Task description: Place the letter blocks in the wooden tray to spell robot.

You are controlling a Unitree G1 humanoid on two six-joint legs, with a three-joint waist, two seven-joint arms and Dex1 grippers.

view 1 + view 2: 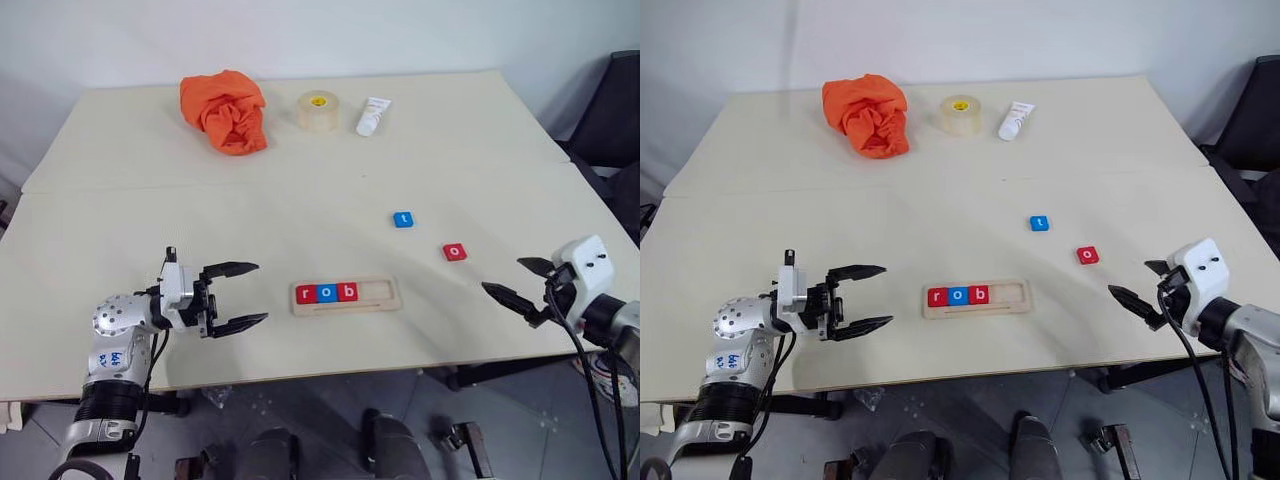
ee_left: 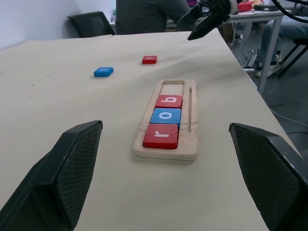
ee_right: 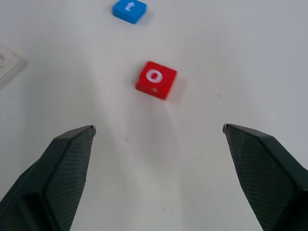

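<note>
The red o block (image 3: pixel 155 79) lies loose on the surface (image 1: pixel 300 180), ahead of the right gripper (image 1: pixel 518 282), whose fingers are spread with nothing between them. A careless approach could nudge the flat block away or snag the blue t block (image 1: pixel 403 219) nearby. The wooden tray (image 1: pixel 346 296) holds r, o, b; its last two places are bare. The left gripper (image 1: pixel 236 295) hovers beside it, fingers released.

Your left gripper (image 1: pixel 248 294) hovers left of the wooden tray (image 1: pixel 346 311), jaws wide, pointing at it. Your right gripper (image 1: pixel 518 280) sits to its right, spread wide.
</note>
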